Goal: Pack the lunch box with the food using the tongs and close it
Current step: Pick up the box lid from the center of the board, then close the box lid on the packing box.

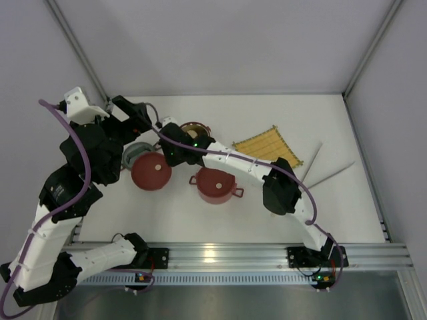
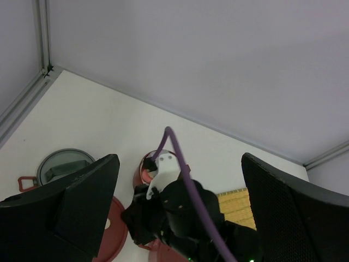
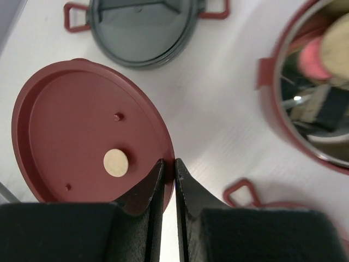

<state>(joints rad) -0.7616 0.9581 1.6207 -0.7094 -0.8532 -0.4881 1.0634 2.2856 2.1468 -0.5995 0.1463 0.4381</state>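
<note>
Top external view: a white table (image 1: 200,220) fills a booth with plain grey walls (image 1: 220,40), metal frame posts in the corners and a ribbed aluminium rail (image 1: 233,257) along the near edge. A yellow mat (image 1: 267,147) lies right of centre. The tongs (image 1: 333,172) lie on the bare surface just to the right of it, close to the right arm.

Left of centre sit the lunch box parts. They are a closed red pot (image 1: 215,185), an open bowl (image 3: 268,76) with the food (image 3: 313,57) inside, a grey-lidded bowl (image 3: 144,27) and a flat dark-red lid (image 3: 82,131).

The right gripper (image 3: 169,164) has its fingers nearly together, pinching that lid's rim. The left gripper (image 2: 180,158) hangs high above the table, fingers spread wide and empty.
</note>
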